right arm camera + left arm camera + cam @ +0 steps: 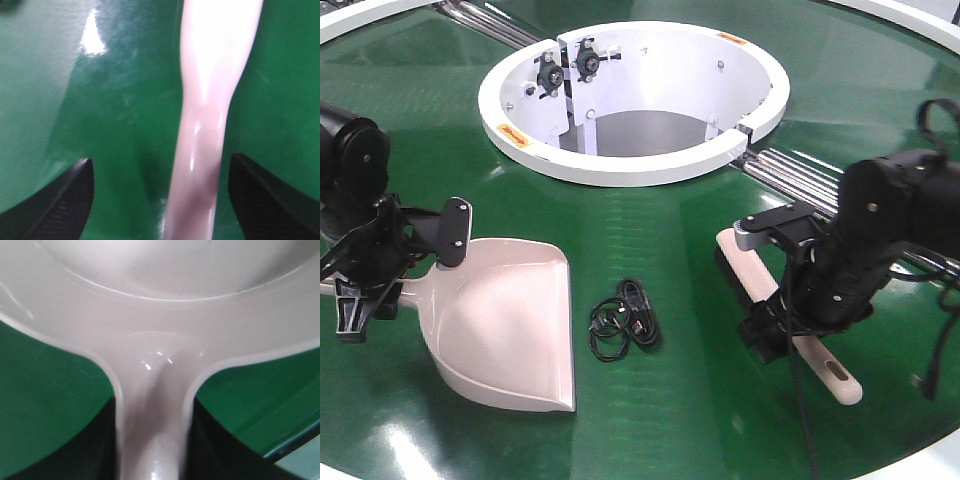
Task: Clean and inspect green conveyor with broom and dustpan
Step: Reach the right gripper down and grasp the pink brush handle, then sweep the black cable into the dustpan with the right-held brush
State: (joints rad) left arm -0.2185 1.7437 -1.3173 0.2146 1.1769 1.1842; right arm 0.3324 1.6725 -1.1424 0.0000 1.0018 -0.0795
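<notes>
The green conveyor (660, 225) fills the front view, with its white central hub (620, 165) toward the far edge. The dustpan (510, 330) lies flat on the left part of the belt, its handle toward the left edge and its wide mouth toward the middle of the belt. The left gripper (152, 420) is clenched on this handle. In the left wrist view the dark fingers (95, 450) press against both sides of the handle, just behind the place where it widens into the scoop.

The broom (830, 370) lies on the right part of the belt, running obliquely from the hub side toward the near edge, with the slotted handle end nearest to the near edge. The right gripper (160, 165) hangs over its middle with the jaws spread wide. The pale handle passes between the two black fingertips (75, 195) and touches neither of them, so the broom is not grasped.

Between dustpan and broom, apart from both, a small coil of black cable (625, 320) rests on the belt.
</notes>
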